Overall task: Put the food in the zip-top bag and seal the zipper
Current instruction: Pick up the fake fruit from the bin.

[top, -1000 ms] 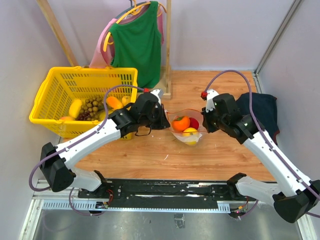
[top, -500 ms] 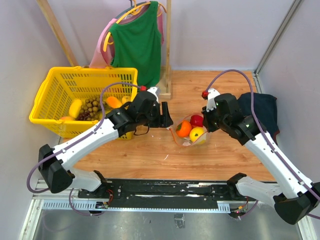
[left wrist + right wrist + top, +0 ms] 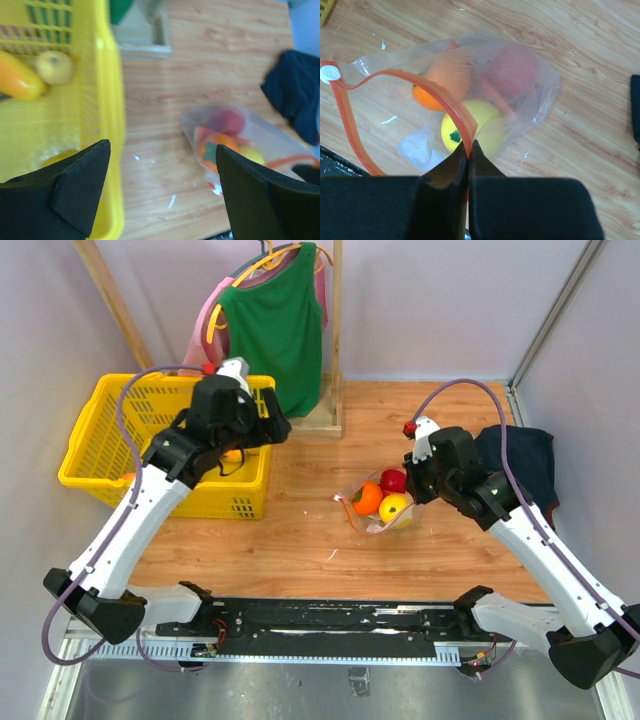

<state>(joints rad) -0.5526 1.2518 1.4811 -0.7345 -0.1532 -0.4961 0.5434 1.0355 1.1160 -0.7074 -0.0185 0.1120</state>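
Left pincer (image 3: 162, 150) spread wide and empty above yellow basket (image 3: 100, 455) rim, clear zip-top bag (image 3: 375, 515) lying mid-tabletop (image 3: 300, 535), orange, red and yellow food (image 3: 367, 497) inside, right pincer (image 3: 468, 150) clamped shut on its red-orange zipper (image 3: 427, 87), mouth gaping.

From above and behind, my top camera looks steeply down on the whole table (image 3: 300, 540). My left wrist camera hangs fairly high, facing down: basket (image 3: 114, 100) at nine o'clock, zip-top bag (image 3: 194, 125) at four. My right wrist camera faces down close over that bag, which all three views share.
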